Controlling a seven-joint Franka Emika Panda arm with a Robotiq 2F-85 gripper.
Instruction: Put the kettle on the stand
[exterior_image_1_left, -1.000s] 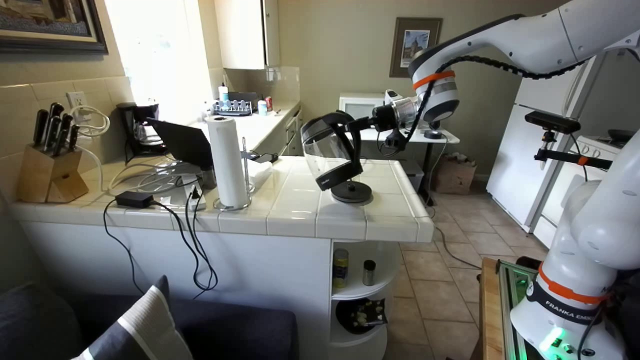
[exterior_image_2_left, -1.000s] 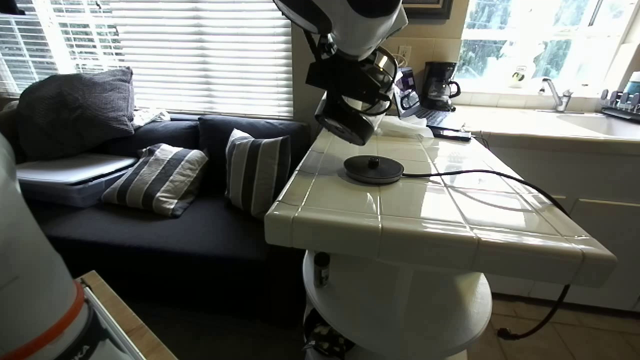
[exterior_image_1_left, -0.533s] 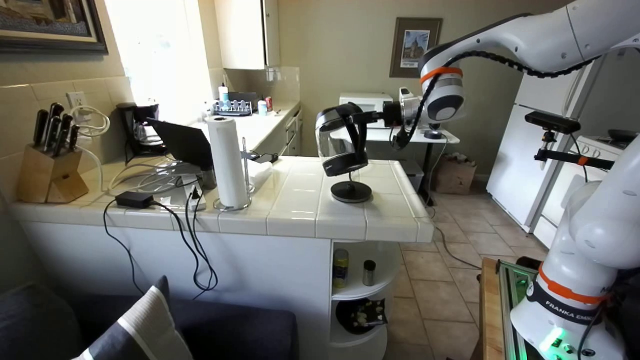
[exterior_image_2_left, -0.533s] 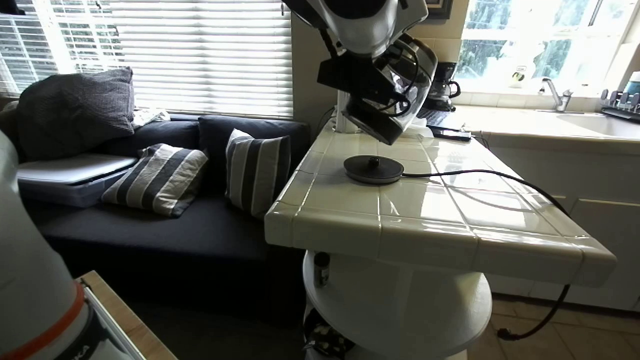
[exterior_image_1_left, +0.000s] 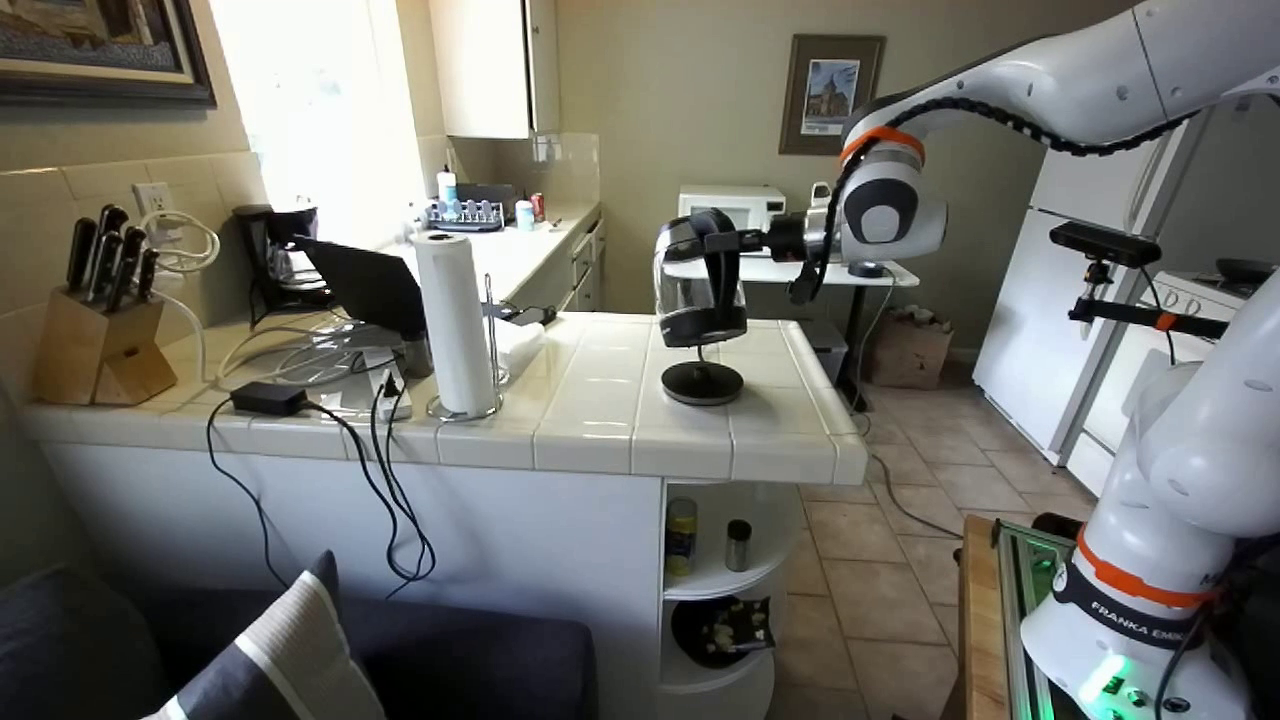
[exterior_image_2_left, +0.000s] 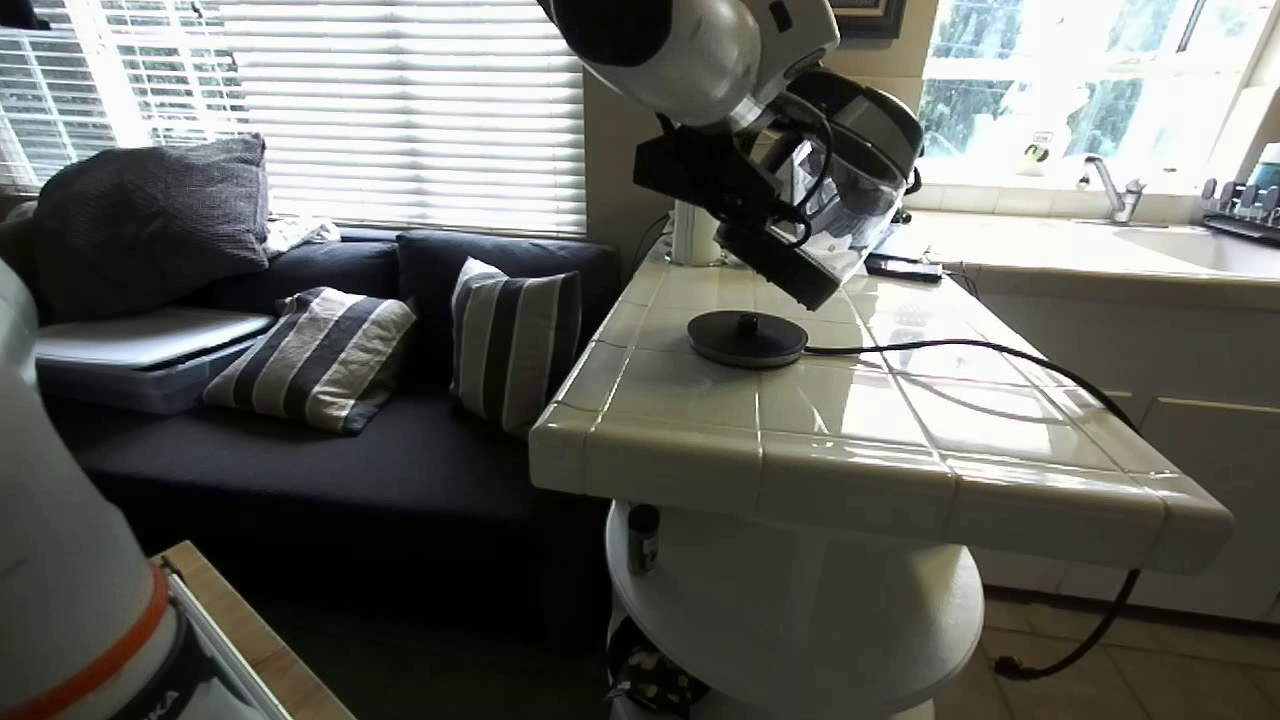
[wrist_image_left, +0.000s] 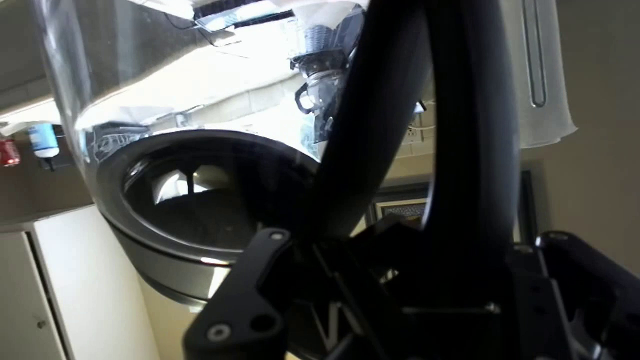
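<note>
Holds the kettle (exterior_image_1_left: 683, 292) in the air above the stand (exterior_image_2_left: 747, 345) with the gripper (exterior_image_1_left: 724, 242), clamped on the black handle (exterior_image_1_left: 724, 282). Hangs tilted and does not touch the stand; in both exterior views shows a gap below the dark bottom band (exterior_image_1_left: 705, 327), near but hard to measure. Impossible to see the exact contact between the fingers (wrist_image_left: 240, 305) and the handle: in the wrist view melts black into black there. Is partly covered by the arm (exterior_image_2_left: 690, 70) in an exterior view, and in the wrist view is cut off, together with the handle, by the upper border. Loses the cord (exterior_image_2_left: 950, 343) behind the right edge of the counter (exterior_image_2_left: 680, 430) in an exterior view, then finds it again below. Has the stand near the counter edge on the side of the sofa (exterior_image_2_left: 420, 450), with wider bare tile toward the opposite edge. Leaves bare tile also between the stand and the paper-towel roll (exterior_image_1_left: 455, 320), well apart.
</note>
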